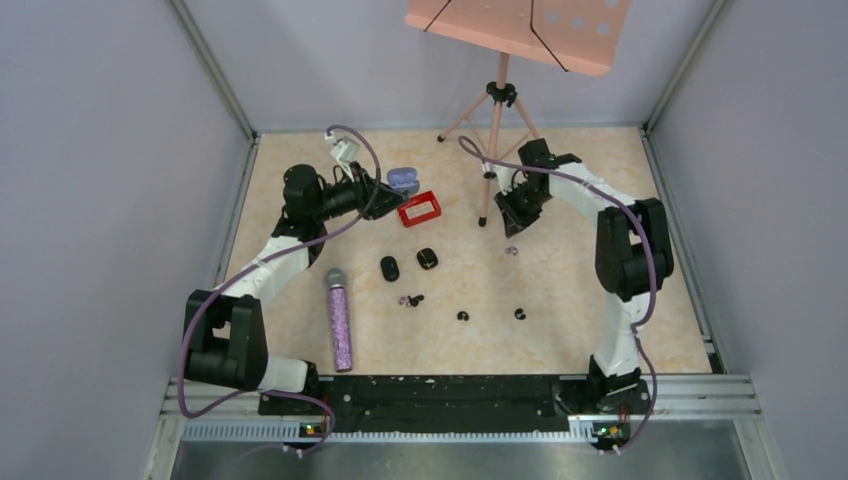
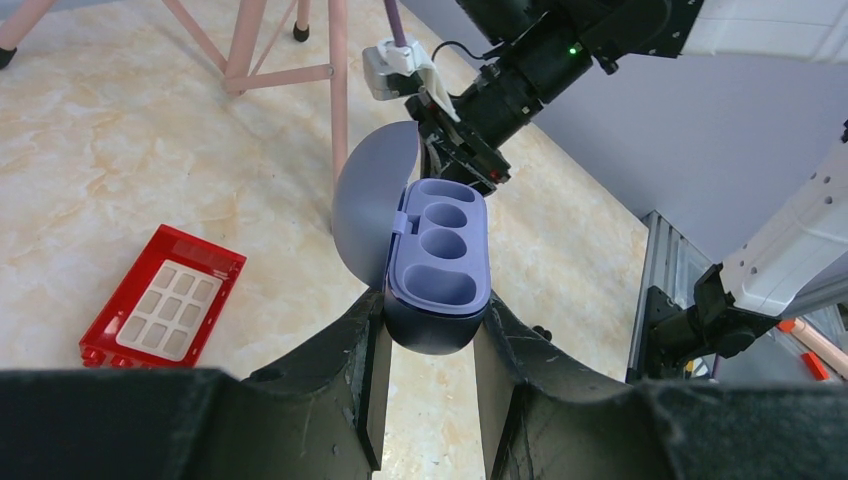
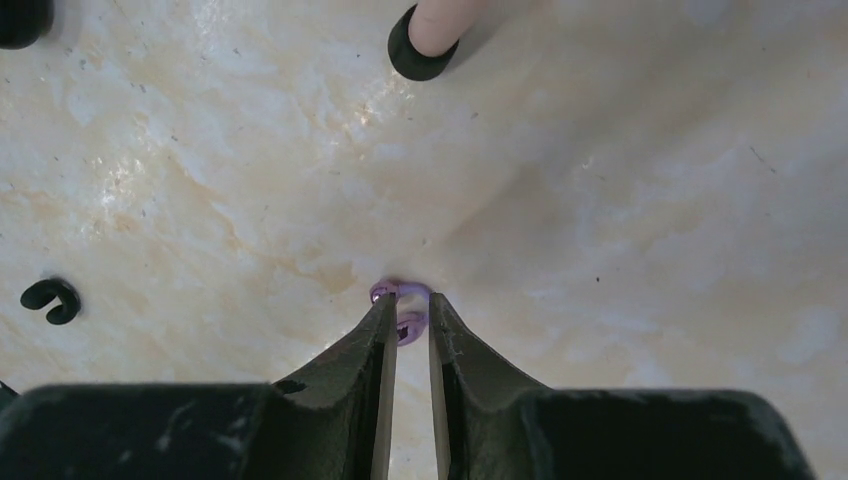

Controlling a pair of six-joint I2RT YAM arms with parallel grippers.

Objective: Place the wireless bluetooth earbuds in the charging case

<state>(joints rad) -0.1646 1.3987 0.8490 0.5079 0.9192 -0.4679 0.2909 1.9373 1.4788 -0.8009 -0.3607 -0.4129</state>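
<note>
Overhead, the left pincer (image 1: 388,190) holds the charging case (image 1: 403,179) over the table (image 1: 600,300). Left wrist: case clamped, lid open, wells empty. Right wrist: the right pincer (image 3: 410,300), nearly closed, is above a purple earbud (image 3: 408,324); next, probably lower and nip it.

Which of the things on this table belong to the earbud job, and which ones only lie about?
Job: open purple charging case in left gripper; purple earbud at right gripper; black earbuds; black cases.
Lying about: glittery microphone; red tray; pink tripod stand.
</note>
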